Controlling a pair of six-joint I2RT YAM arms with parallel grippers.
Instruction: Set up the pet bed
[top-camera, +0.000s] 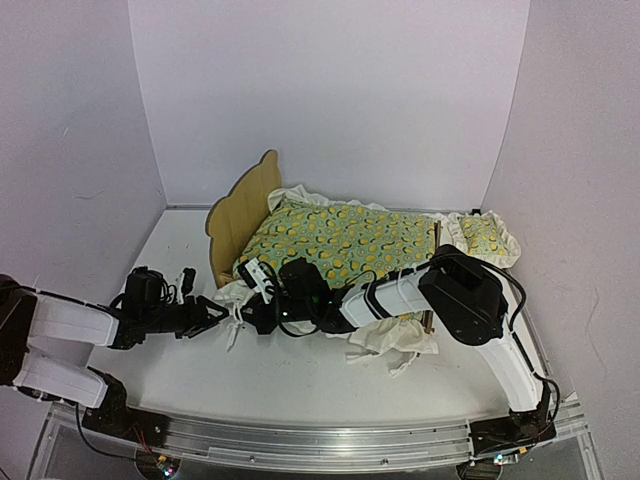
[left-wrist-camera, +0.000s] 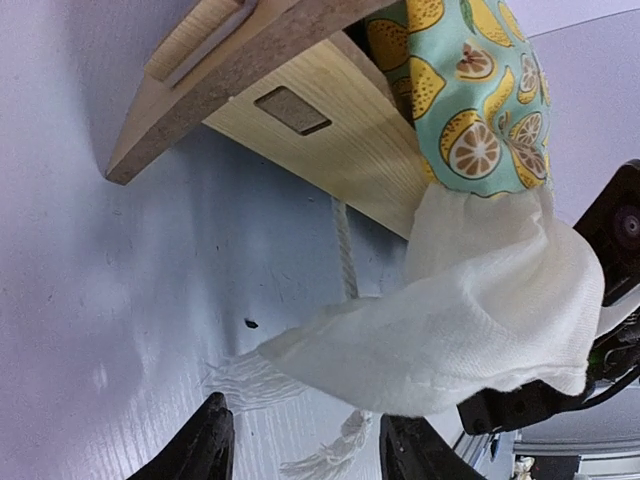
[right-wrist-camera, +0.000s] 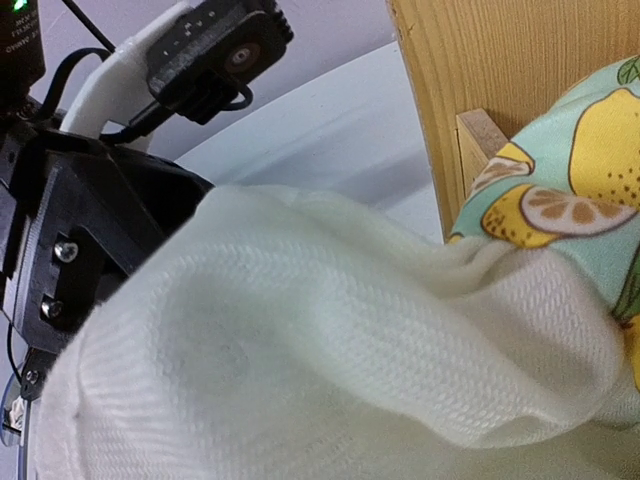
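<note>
The bed (top-camera: 240, 212) stands mid-counter (top-camera: 190, 375), the lemon blanket (top-camera: 340, 240) spread over it and a pillow (top-camera: 482, 233) at its right end. The left claw (left-wrist-camera: 312, 450) gapes empty by the blanket's edge. The right claw (top-camera: 262, 312) is closed at the near corner.

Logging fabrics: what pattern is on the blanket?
The blanket shows yellow lemons on teal; best in left wrist view.

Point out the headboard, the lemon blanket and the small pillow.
headboard (top-camera: 245, 205), top view, its curved plywood face.
lemon blanket (top-camera: 340, 240), top view, middle of the print.
small pillow (top-camera: 481, 235), top view, its printed centre.
</note>
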